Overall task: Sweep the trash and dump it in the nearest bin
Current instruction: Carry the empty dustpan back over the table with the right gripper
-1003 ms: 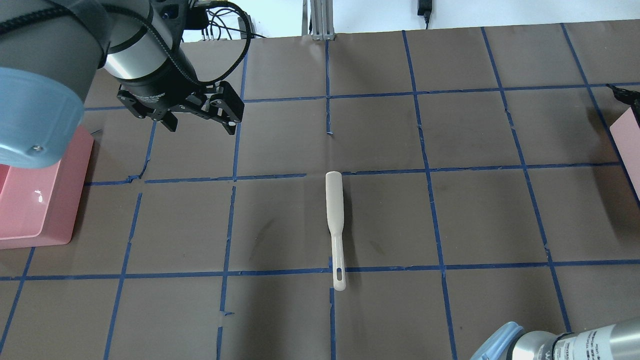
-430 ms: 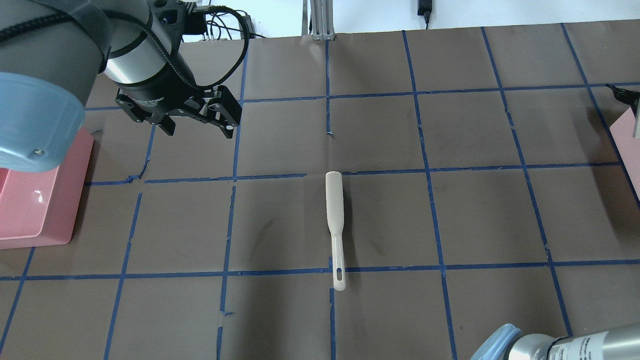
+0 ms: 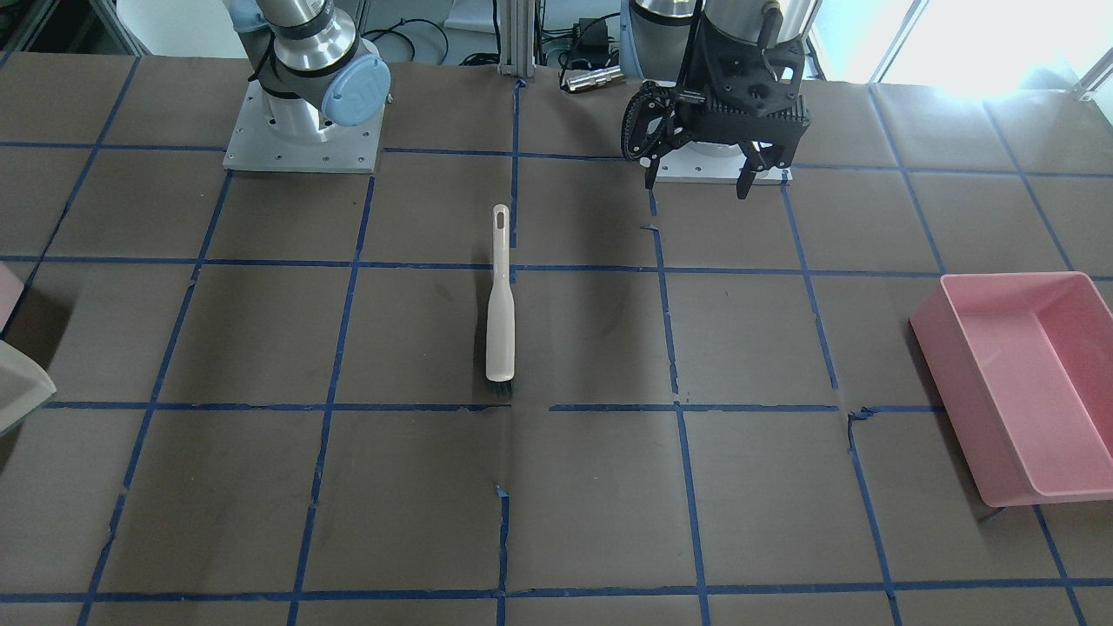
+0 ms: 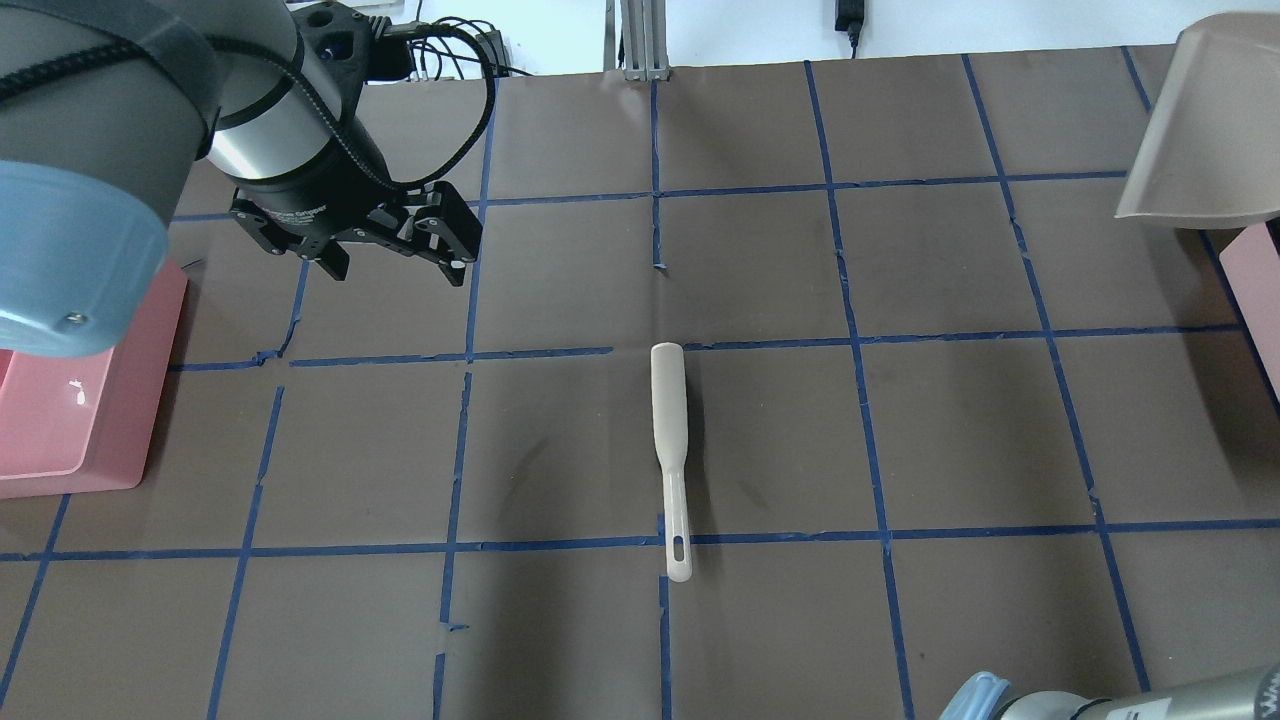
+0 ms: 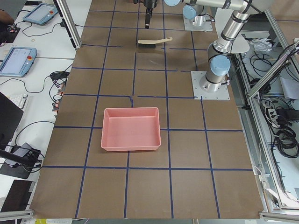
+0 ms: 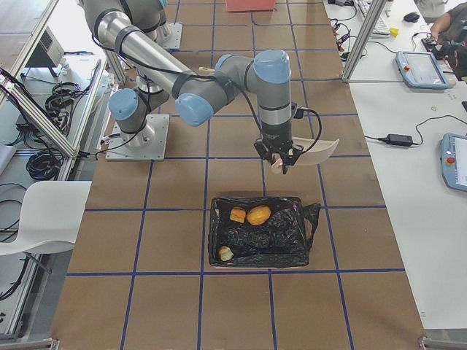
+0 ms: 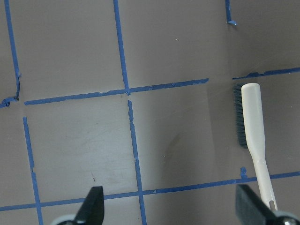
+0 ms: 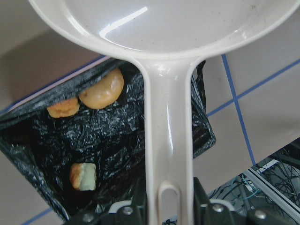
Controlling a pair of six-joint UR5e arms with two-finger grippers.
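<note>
My right gripper [image 8: 168, 206] is shut on the handle of a beige dustpan [image 8: 159, 23], held in the air over the bin's far side; the pan looks empty. The pan also shows in the overhead view [image 4: 1205, 130]. The bin shows as a pale pink corner [image 4: 1262, 285]; in the right side view its black liner [image 6: 259, 237] holds three trash pieces [image 6: 258, 215]. A beige brush [image 4: 670, 430] lies on the table's middle. My left gripper [image 4: 395, 270] hangs open and empty above the table, left of the brush.
A pink rectangular tub [image 3: 956, 400] stands at the table's left end, also in the overhead view [image 4: 80, 400]. Blue tape lines grid the brown table cover [image 4: 900, 430]. The arm bases [image 3: 300, 143] are bolted at the robot's edge.
The dustpan has come into the overhead view at the far right. The left gripper has barely moved. The brush has not moved.
</note>
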